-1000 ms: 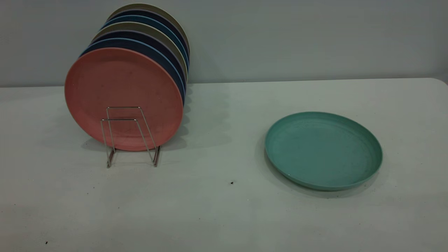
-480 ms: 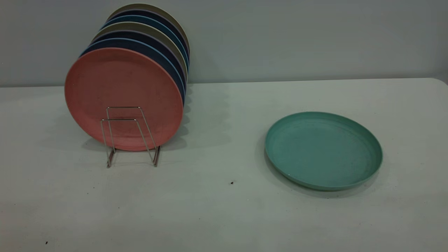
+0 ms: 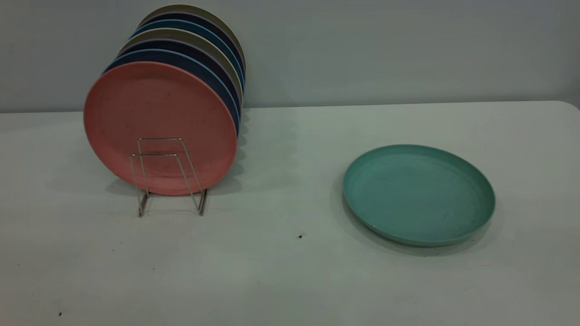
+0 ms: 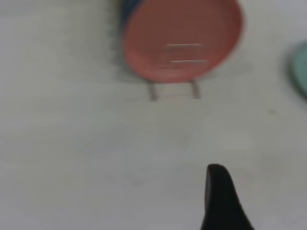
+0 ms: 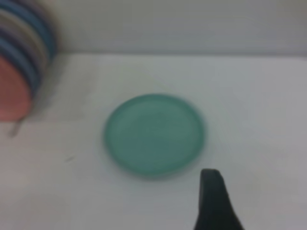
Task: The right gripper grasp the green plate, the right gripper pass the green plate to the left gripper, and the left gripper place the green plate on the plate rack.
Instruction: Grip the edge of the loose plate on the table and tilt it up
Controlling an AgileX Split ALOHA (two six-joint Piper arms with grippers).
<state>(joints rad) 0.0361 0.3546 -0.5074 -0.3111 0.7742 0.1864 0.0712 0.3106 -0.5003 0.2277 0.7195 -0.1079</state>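
while the round matte teal-green plate [image 3: 418, 194] lies flat, well right of the silver wire rack [image 3: 168, 175]: first step, right gripper [image 5: 215, 203] short of it, jaw state unclear; next, reach its rim.

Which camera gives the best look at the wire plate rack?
The exterior view: the plate rack shows its silver loops and coppery feet, with the pink plate standing behind the two front loops. The left wrist view shows only blurred loops and feet. The right wrist view shows barely one foot at its edge.

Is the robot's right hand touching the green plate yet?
Apart. In the right wrist view, bare table shows between the right hand's one visible finger and the green plate, which lies flat on the table.
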